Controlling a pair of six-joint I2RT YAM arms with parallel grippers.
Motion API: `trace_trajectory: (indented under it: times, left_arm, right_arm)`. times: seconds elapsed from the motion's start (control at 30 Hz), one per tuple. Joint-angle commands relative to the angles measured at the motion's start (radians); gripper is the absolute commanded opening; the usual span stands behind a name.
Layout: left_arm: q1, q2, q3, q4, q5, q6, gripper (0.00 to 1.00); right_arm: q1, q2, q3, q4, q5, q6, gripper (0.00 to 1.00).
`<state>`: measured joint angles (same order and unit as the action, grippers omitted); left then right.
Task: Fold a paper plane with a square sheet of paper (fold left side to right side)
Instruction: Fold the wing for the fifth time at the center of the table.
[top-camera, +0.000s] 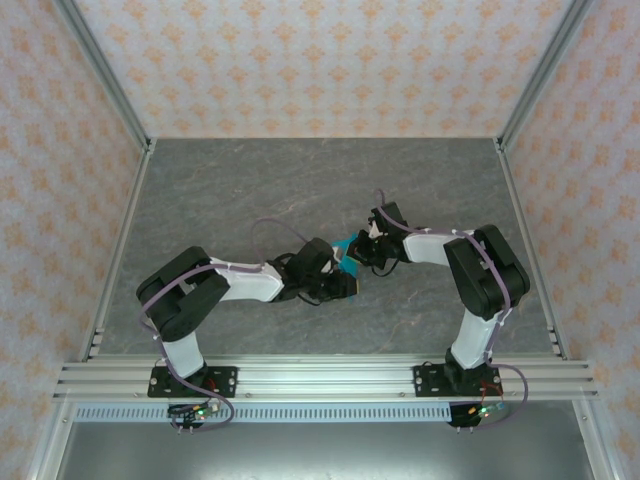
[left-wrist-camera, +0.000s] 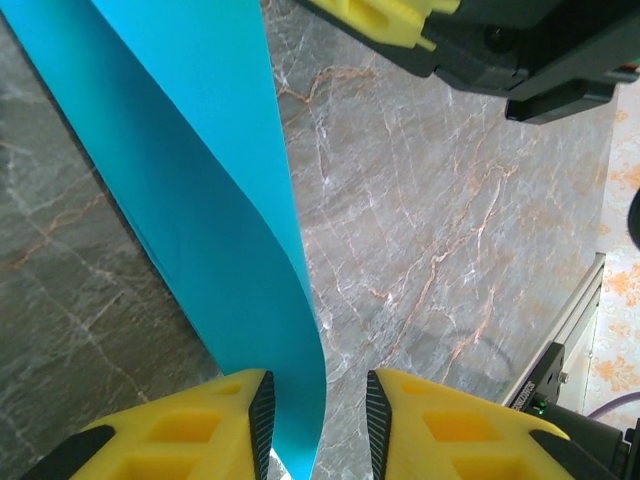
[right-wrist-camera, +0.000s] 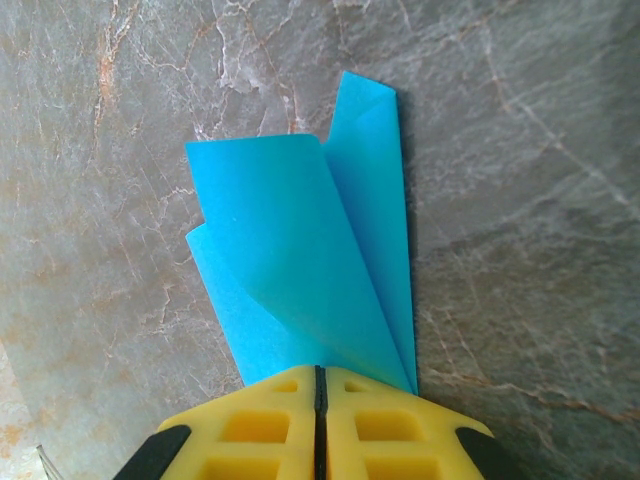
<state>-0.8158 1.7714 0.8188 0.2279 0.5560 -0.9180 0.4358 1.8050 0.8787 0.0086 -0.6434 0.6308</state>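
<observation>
The cyan-blue paper (top-camera: 346, 245) lies between the two grippers at mid-table, folded into narrow tapering layers rather than a flat square. In the right wrist view the paper (right-wrist-camera: 300, 250) fans out from my right gripper (right-wrist-camera: 320, 385), whose jaws are shut on its near end, and one flap curls up off the table. My left gripper (left-wrist-camera: 320, 420) is open, and a strip of the paper (left-wrist-camera: 200, 200) runs between its fingers, close to the left pad (left-wrist-camera: 262, 420). From above, the left gripper (top-camera: 338, 284) sits just in front of the right gripper (top-camera: 362, 250). Most of the paper is hidden under them there.
The grey marbled tabletop (top-camera: 300, 180) spreads around both arms. Aluminium rails (top-camera: 300, 378) run along the near edge, and patterned walls enclose the other sides. The right gripper's yellow fingers (left-wrist-camera: 395, 18) show at the top of the left wrist view.
</observation>
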Motion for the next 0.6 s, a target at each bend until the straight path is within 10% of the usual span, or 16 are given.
trace_trajectory:
  times: [0.0, 0.57]
  left_arm:
    - [-0.01, 0.011, 0.029, -0.027, -0.015, 0.003, 0.32]
    - [-0.029, 0.028, 0.044, -0.08, -0.021, 0.016, 0.24]
  right_arm:
    - [0.0, 0.058, -0.025, -0.108, 0.08, -0.01, 0.09]
    - [0.0, 0.062, -0.029, -0.105, 0.079, -0.01, 0.09]
